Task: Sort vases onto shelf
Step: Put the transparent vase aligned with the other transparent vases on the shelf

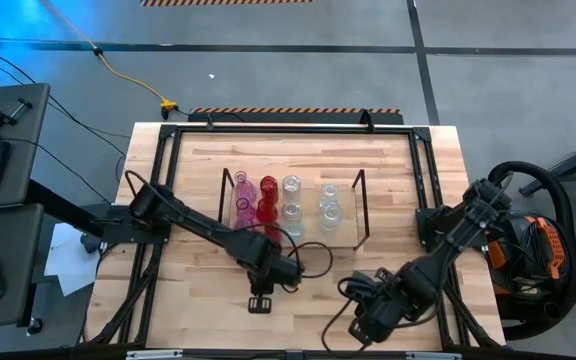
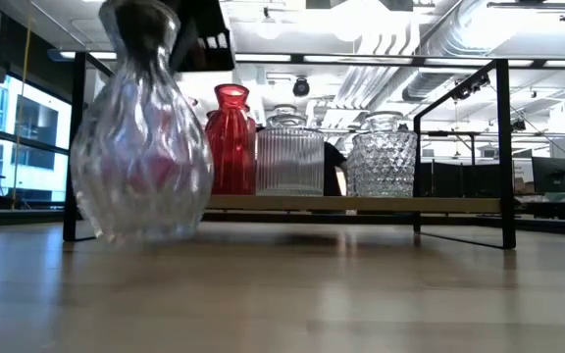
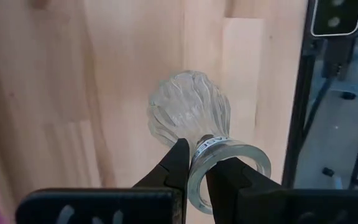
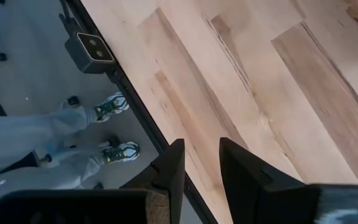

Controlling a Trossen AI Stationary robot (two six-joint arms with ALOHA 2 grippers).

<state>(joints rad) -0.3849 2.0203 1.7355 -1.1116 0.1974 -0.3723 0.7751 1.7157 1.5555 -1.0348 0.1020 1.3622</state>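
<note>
My left gripper is shut on a clear ribbed vase with a round body, held over the table in front of the shelf. The low view shows this vase large at the left. The shelf, a light board with dark wire frames at its ends, stands mid-table. Pink vases, red vases and clear vases stand upright on it on their bases. My right gripper is open and holds nothing, near the table's near edge. My left gripper pinches the vase's rim, with one finger outside the mouth and the other finger inside it. The fingers come from above, pointing steeply down. The vase hangs below them, its body just clear of the tabletop.
A small dark camera block sits on the table near the held vase. A dark metal frame runs round the tabletop. In the right wrist view a person's legs and shoes show on the floor beyond the table's edge.
</note>
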